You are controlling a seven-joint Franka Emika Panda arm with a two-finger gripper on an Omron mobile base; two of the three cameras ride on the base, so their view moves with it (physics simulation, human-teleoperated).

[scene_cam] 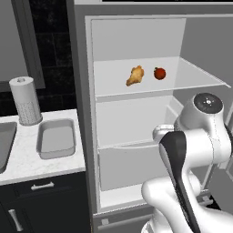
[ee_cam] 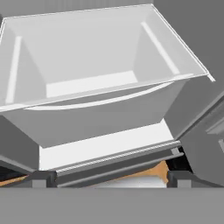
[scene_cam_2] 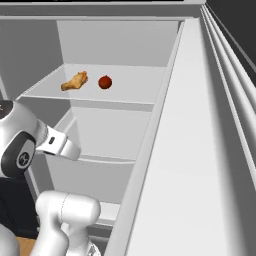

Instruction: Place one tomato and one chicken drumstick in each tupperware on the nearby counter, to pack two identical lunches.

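Observation:
On the upper shelf of the open fridge lie a golden chicken drumstick [scene_cam: 134, 75] [scene_cam_2: 75, 81] and, just right of it, a red tomato [scene_cam: 159, 73] [scene_cam_2: 105, 82]. One grey tupperware [scene_cam: 56, 137] sits empty on the white marbled counter [scene_cam: 27, 164] to the left of the fridge. My gripper [ee_cam: 111, 180] is open with nothing between its fingertips [ee_cam: 43, 179]. It faces the white fridge drawer [ee_cam: 96, 83], well below the shelf with the food.
A paper-towel roll [scene_cam: 26, 100] stands behind the tupperware, and the dark sink [scene_cam: 4, 141] lies at the far left. The open fridge door [scene_cam_2: 200, 150] runs along the right side. My own arm [scene_cam: 191, 154] stands in front of the lower fridge.

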